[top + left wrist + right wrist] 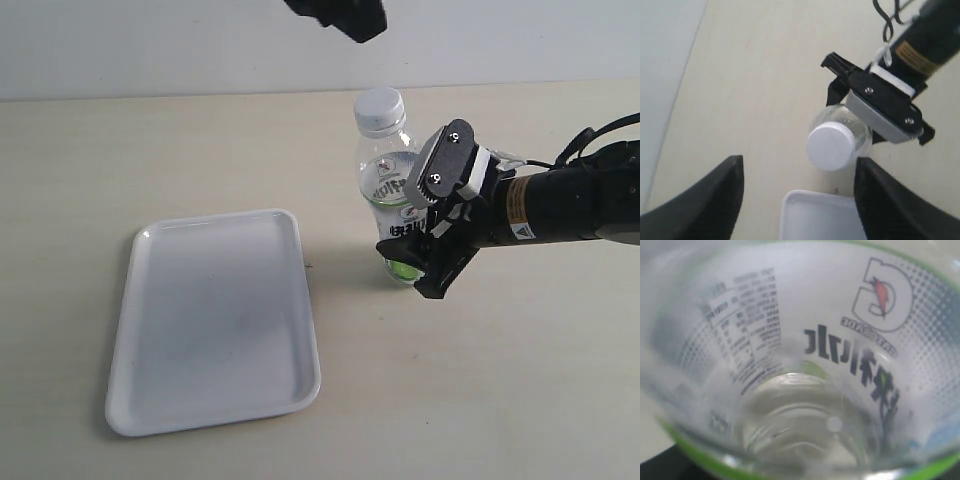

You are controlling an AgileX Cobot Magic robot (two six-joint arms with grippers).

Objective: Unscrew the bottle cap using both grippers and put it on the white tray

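White bottle cap (379, 108) sits on the bottle (384, 185) beside the white tray (210, 320). My right gripper (425, 215) clamps the body and my left gripper (340, 15) hangs open above. Descending off-centre, I could knock the bottle askew.

Black right gripper (405, 235) has grey two-screw plate (445, 162); its arm (575, 205), yellow label (518, 205).

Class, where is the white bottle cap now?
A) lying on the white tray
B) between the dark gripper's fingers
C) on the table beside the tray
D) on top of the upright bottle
D: the cap sits on the neck of the bottle, with the left gripper open above it.
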